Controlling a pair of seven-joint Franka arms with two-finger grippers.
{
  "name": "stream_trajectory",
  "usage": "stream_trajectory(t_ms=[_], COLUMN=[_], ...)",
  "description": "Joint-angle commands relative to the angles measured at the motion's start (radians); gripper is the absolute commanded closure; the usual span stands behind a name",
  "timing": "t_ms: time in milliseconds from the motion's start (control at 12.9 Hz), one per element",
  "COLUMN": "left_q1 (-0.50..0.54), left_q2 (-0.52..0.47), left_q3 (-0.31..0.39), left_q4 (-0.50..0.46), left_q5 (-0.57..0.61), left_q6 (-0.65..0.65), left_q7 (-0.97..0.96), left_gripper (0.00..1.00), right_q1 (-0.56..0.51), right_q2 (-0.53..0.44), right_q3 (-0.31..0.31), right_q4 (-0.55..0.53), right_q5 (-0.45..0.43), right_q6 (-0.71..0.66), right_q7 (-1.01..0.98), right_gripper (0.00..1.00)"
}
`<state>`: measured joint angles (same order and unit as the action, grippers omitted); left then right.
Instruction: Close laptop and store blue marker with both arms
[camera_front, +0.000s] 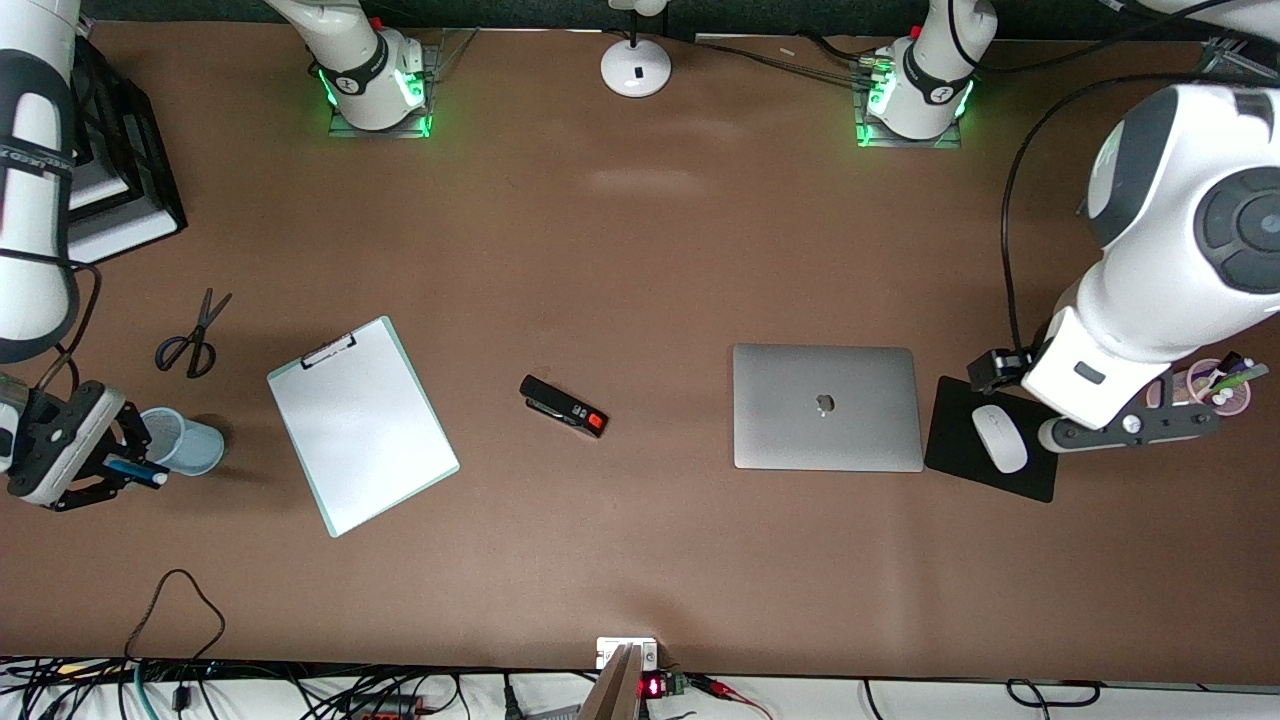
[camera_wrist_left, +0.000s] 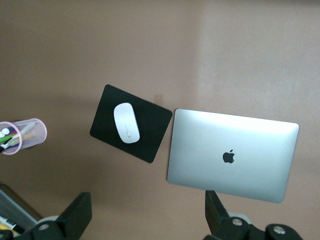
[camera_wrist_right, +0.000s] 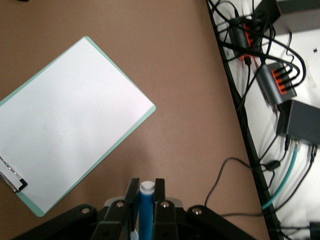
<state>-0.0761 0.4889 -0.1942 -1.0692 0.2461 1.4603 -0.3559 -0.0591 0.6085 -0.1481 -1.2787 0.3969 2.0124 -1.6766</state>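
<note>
The right gripper (camera_front: 95, 470) pinches the blue marker (camera_front: 138, 471) between narrow fingers, up in the air just beside the light-blue cup (camera_front: 187, 440), near the clipboard (camera_front: 361, 425); the left gripper (camera_wrist_left: 147, 220) hangs wide open and empty over the mouse pad (camera_front: 990, 440), the closed laptop (camera_front: 826, 407) flat beside it

Brown table (camera_front: 640, 250), white lamp base (camera_front: 636, 67) at top edge, cables (camera_front: 300, 695) w/ white strip along near edge

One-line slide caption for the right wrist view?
Right gripper shut on the bright-blue, white-tipped marker above brown table, beside white-papered clipboard.
</note>
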Motion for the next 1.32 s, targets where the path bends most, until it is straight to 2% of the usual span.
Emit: stream_trajectory(t_ms=[0,155,388,621,854,1009,1242], left_q1=[0.009,0.015,0.104,0.108,0.128,0.136,0.190], left_q2=[-0.052,-0.072,-0.078,-0.078,-0.078,-0.079,-0.154], left_q3=[-0.008,-0.002,-0.010,-0.001,-0.004,-0.002,-0.005], left_q4=[-0.017,-0.017,-0.017,-0.017,-0.015,-0.017,-0.076], left_q5=[0.013,-0.040,-0.170,-0.172,-0.172,-0.174,-0.177], left_q6=[-0.047,-0.049,-0.052,-0.052,-0.052,-0.104,-0.106], left_q7=[0.032,0.043,0.141,0.189,0.218,0.224,0.331], left_gripper=[0.00,0.00,0.00,0.00,0.00,0.00,0.00], right_q1=[-0.037,-0.063,-0.106,-0.126,-0.152,-0.180,-0.217], right_q2=[-0.030,-0.032,-0.038,-0.042,-0.056,-0.059,-0.059], right_q3=[0.021,0.021,0.038,0.038,0.038,0.038,0.038], right_q4=[-0.073,-0.102,-0.128,-0.140,-0.145,-0.149,-0.168], right_q5=[0.101,0.132,0.194,0.243,0.249,0.250,0.289], right_q6=[0.011,-0.001,-0.033,-0.124,-0.196,-0.231,-0.264], right_q7=[-0.150,-0.272,-0.477,-0.563,-0.635,-0.690,-0.782], right_gripper=[1.00,1.00,1.00,1.00,1.00,1.00,1.00])
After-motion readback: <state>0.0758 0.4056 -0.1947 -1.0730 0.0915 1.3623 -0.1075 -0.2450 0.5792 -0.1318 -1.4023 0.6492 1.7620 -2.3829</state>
